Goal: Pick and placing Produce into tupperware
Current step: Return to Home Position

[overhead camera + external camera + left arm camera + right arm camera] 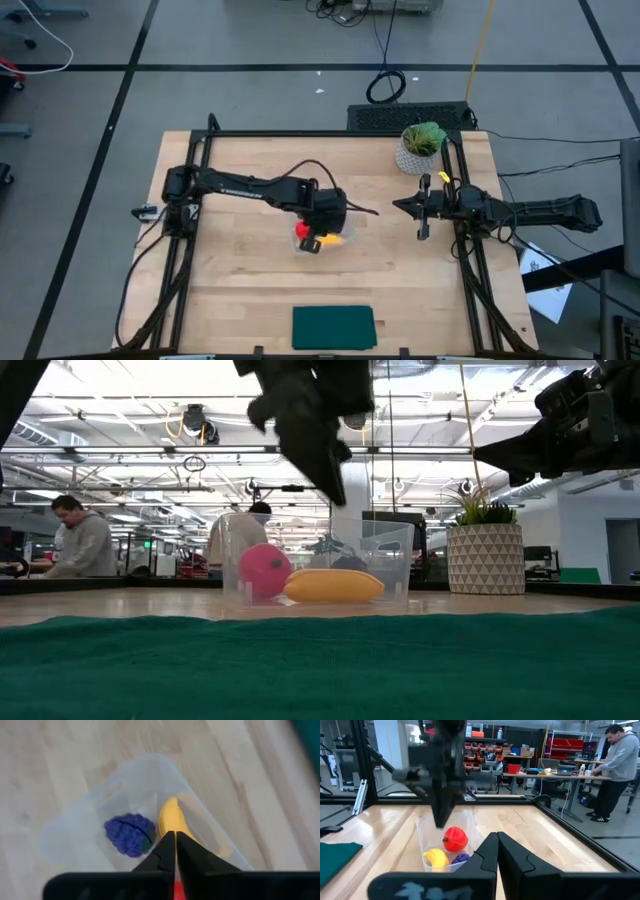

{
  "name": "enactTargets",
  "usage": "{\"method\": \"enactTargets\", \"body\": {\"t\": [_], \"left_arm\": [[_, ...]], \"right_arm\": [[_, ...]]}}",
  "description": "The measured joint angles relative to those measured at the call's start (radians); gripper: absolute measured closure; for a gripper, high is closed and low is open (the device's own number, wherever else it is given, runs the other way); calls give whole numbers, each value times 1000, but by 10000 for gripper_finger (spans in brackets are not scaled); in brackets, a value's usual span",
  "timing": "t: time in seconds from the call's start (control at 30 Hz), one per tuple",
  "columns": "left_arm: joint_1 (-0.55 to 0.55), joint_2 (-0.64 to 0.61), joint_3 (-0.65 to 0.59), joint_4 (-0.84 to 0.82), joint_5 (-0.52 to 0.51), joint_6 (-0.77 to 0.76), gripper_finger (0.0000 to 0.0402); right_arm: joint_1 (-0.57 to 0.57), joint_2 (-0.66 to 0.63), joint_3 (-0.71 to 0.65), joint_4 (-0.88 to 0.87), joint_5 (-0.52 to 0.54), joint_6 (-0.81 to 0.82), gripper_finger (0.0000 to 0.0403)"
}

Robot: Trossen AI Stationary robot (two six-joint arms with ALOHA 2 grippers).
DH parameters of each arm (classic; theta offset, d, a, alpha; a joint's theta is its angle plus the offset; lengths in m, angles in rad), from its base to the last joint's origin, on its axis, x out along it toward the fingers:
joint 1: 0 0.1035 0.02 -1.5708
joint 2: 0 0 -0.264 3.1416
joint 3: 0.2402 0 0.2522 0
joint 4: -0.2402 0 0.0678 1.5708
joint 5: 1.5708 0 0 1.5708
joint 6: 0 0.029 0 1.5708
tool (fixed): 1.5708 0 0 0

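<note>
The left gripper (175,836) hangs just above the small clear rectangular plastic tub (396,556) at mid-table, fingers pressed together and holding nothing. Inside the tub lie the red round toy (263,571), the yellow curved banana (333,586) and the dark purple knobbly lump (129,834). The right gripper (421,207) waits near the table's right edge, likewise closed and empty.

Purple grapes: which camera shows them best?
The left wrist view: the purple grapes lie in plain sight in the clear tub beside the banana. The right wrist view shows only a sliver of them. In the high view the left arm covers them; the low view shows them only partly, behind the banana.
</note>
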Motion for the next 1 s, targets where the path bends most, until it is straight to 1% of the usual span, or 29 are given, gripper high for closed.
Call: {"method": "enactTargets", "body": {"t": [0.07,0.27,0.43,0.57,0.7,0.8,1.0], "left_arm": [[1,-33,0,-5,0,0,394],[3,-164,0,-42,2,8,382],[-4,-283,-5,-64,-1,0,397],[-31,-372,-5,-66,-55,6,399],[-61,-431,-6,-56,-109,27,400],[-69,-456,-6,-52,-164,22,401],[-63,-496,-8,-65,-230,18,401]], "right_arm": [[0,0,0,-1,-1,0,403],[1,-1,0,6,-3,17,403],[1,-1,0,5,-3,23,403],[2,-2,0,6,-4,24,403],[2,-4,0,15,-4,27,403],[2,-6,0,24,-4,39,403],[2,-9,0,32,-4,50,403]]}}
